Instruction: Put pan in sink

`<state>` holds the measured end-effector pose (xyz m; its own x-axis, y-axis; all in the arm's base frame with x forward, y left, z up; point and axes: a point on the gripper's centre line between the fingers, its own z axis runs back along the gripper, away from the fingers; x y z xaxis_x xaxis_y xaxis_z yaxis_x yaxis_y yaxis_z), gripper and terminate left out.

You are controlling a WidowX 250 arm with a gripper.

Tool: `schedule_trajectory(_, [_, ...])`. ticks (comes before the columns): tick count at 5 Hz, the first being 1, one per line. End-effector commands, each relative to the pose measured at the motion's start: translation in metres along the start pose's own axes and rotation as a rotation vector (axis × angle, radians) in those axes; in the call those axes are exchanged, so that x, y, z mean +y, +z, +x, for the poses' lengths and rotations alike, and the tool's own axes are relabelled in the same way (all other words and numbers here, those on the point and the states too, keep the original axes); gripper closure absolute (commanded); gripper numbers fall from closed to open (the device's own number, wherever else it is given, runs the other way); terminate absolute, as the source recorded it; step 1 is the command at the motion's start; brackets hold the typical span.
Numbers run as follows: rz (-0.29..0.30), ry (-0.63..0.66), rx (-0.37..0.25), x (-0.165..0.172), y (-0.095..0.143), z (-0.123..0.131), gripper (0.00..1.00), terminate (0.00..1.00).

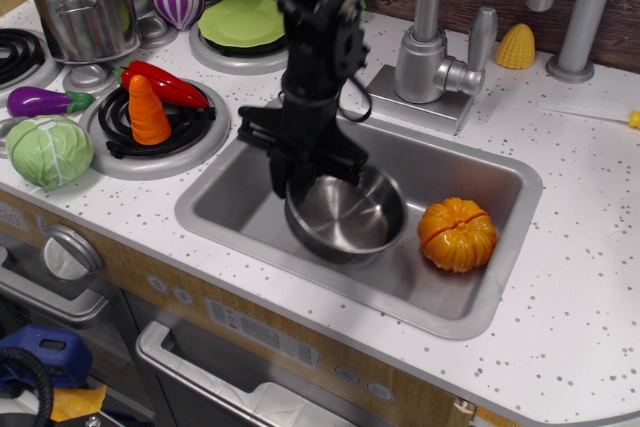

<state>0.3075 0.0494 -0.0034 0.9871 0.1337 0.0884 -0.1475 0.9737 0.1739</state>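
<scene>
One sink (240, 197), grey basin set in the white speckled countertop (590, 277). One faucet (435, 42) behind it. Three burners visible: one under a green plate (245, 22), one holding a carrot (148, 112) and a red pepper (160, 82), one coil at the left edge. One tall steel pot (85, 12), back left.

One pan (345, 215), shiny steel, inside the sink at centre, over the drain area; whether it rests on the floor or hangs just above cannot be told. One orange pumpkin (457, 234) in the sink just beside the pan's right side.

One cabbage (48, 150), one eggplant (40, 100), one purple onion (178, 2), one corn piece (516, 47).

Arm: black, reaching down from the top, wrist vertical. Gripper (295, 182) points straight down at the pan's left rim, fingers closed on that rim.
</scene>
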Motion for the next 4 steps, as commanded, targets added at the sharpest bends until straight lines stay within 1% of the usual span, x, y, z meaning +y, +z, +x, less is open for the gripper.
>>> schedule_trajectory(1, [-0.013,0.031,-0.071,0.0147,-0.0069,0.01,1.0,0.0])
schedule_trajectory(2, [-0.013,0.031,-0.071,0.0147,-0.0069,0.01,0.0,0.0])
schedule_trajectory(3, [-0.013,0.031,-0.071,0.0147,-0.0069,0.01,0.0,0.0])
schedule_trajectory(4, [-0.013,0.031,-0.071,0.0147,-0.0069,0.01,0.0,1.0])
